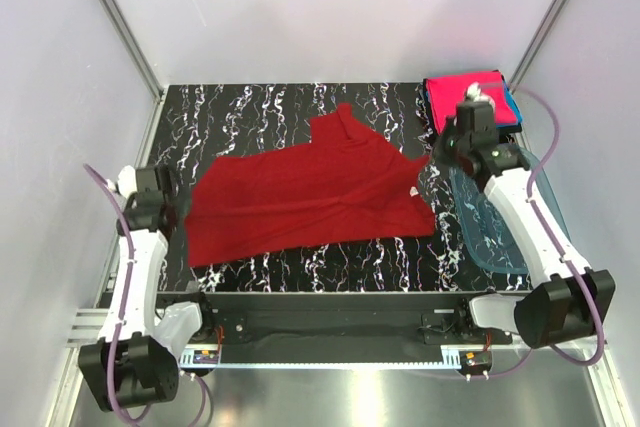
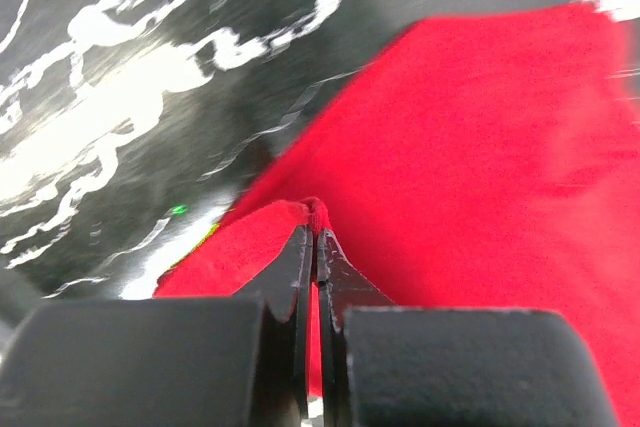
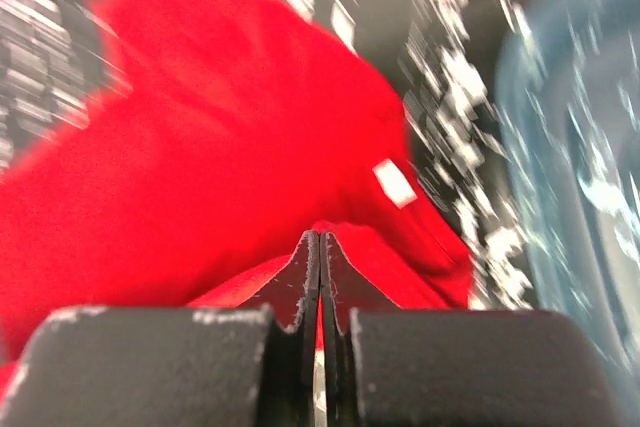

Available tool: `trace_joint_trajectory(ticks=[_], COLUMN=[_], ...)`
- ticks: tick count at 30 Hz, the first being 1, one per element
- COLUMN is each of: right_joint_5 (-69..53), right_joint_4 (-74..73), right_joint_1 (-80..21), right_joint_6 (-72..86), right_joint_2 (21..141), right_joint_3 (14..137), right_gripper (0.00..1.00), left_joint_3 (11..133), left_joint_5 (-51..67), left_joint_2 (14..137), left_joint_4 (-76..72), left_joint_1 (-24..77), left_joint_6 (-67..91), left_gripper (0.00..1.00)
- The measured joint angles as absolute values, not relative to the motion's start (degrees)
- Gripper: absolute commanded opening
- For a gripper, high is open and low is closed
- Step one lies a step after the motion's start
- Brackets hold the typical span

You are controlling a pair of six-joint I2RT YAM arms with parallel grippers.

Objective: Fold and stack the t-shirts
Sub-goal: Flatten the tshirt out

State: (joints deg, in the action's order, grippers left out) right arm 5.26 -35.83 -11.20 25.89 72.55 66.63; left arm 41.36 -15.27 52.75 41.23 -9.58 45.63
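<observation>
- My left gripper [image 2: 315, 232] is closed, with a ridge of the dark red t-shirt [image 1: 300, 192] pinched at its tips. This is the shirt's edge on my left side.
- My right gripper [image 3: 320, 237] is closed too, with red cloth bunched at its tips. The white neck label [image 3: 394, 183] lies just ahead of it and a little to the right.
- The shirt lies spread flat on the counter [image 1: 260, 107] between my two grippers, its long axis running from one to the other. Each arm has the end nearer to it.
- I judge the coming fold turns on that line: both ends must travel together across it, or the cloth will skew.
- The folded pink and teal t-shirts [image 1: 465, 92] sit just beyond my right gripper, and the blue tub [image 1: 490, 232] lies under that arm.
</observation>
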Motion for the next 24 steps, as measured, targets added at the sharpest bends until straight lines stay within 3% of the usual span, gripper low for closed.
trace_joint_trajectory(ticks=[9,19,24], right_joint_5=[-0.7,-1.0,0.2], right_joint_4=[-32.9,-40.4,-46.4], right_joint_1=[-11.2,-11.2,-11.2], right_joint_6=[30.1,34.3,35.6], right_joint_2=[73.2,46.4,36.8], right_joint_3=[94.0,97.1,104.5], right_gripper=[0.00,0.00,0.00], left_joint_3=[74.2,87.2,93.1], left_joint_5=[-9.0,-6.4,-8.1], left_joint_2=[54.2,37.2,31.9], left_joint_4=[40.0,42.8,48.3], left_joint_1=[-7.7,-7.5,-5.5], left_joint_6=[51.5,58.8,59.9], left_gripper=[0.00,0.00,0.00])
